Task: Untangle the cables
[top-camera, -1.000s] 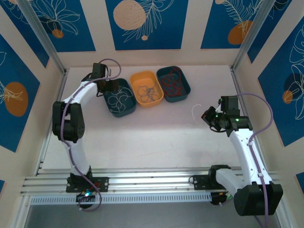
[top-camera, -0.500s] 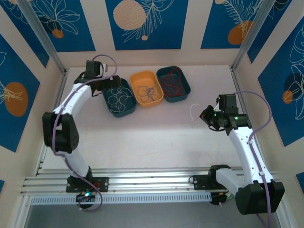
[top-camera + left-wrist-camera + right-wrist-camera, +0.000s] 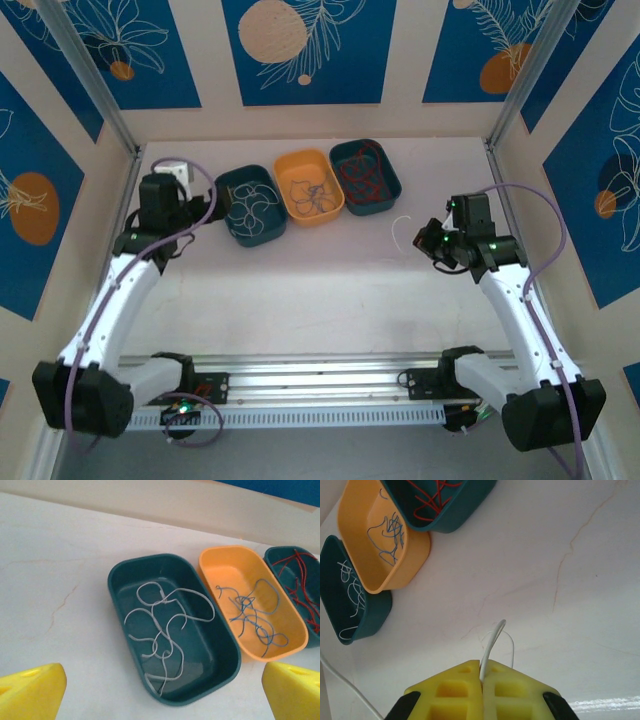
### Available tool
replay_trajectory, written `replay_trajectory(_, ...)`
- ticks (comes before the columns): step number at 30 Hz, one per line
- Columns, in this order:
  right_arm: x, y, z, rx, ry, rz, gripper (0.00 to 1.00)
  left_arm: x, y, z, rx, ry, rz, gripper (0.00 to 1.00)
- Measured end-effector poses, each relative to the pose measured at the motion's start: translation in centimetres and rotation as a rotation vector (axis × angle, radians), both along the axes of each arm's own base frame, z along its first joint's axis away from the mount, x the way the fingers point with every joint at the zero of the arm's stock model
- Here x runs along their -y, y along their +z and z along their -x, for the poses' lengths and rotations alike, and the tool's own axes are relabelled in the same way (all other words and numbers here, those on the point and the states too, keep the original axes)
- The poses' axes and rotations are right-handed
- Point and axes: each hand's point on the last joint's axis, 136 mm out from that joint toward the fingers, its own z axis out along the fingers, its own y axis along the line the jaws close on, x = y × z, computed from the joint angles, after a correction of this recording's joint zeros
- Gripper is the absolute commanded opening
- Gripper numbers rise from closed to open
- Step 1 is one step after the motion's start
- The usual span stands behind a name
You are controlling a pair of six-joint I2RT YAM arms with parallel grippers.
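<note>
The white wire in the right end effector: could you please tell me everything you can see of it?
The white wire is thin and looks plastic-coated. The right end effector is shut on it, pinching it between its yellow fingers. Beyond the tips it sticks out as a short bent stub with a finer loop curling beside it. It sits over the bare table, right of the nearest teal tray and apart from it; whether it touches the tabletop cannot be told.

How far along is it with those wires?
Looks mostly done: white wires lie in the left teal tray, blue-grey wires in the orange tray, red wires in the right teal tray. In hand: the right gripper pinches one loose white wire. To do: drop it in; the left gripper is open.
</note>
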Motion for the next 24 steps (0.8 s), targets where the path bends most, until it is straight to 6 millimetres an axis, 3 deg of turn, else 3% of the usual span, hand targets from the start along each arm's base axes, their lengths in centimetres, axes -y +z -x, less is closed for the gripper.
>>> replay_trajectory(7,-2.8,2.2,-0.5,0.049,0.093,0.014,0.0,-1.2,-1.3,4.7,0.048,0.061,0.053,1.0)
replay_trajectory(14,-7.6,6.1,-1.7,0.129,0.236,0.019,0.0,-2.1,-3.2,7.9,0.072,0.106,0.092,1.0)
replay_trajectory(19,-11.8,9.1,-3.7,0.196,0.348,0.025,0.0,-2.7,-4.7,9.3,0.06,0.148,0.114,1.0)
replay_trajectory(24,-16.4,11.2,-7.2,0.259,0.441,0.033,0.0,-3.1,-6.1,10.4,0.042,0.18,0.145,1.0)
